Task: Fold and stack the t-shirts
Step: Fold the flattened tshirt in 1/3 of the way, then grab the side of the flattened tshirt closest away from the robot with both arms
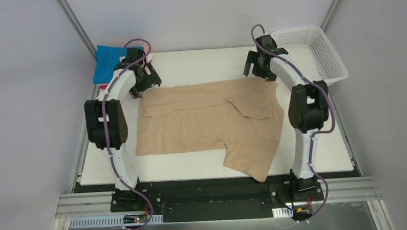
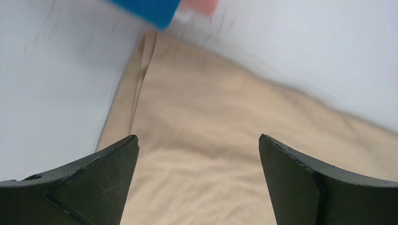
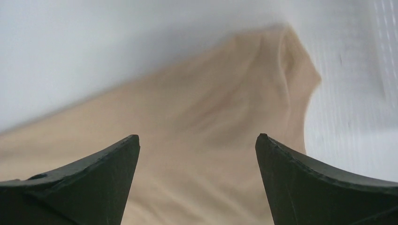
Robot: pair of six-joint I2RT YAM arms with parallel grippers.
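Tan cloth: 1 t-shirt (image 1: 213, 122) lies spread and partly folded on the white tabletop (image 1: 314, 158), with 1 flap reaching the near edge. Over its 2 far corners hang 2 tools, the left tool (image 2: 197, 136) and the right tool (image 3: 197, 137), each with jaws spread wide and pinching nothing. Beyond the left one, 1 blue folded shirt (image 1: 107, 63) is half hidden by the arm. A pink sliver (image 1: 150, 56) beside it is too small to identify. Far right: 1 white mesh basket (image 1: 310, 51).
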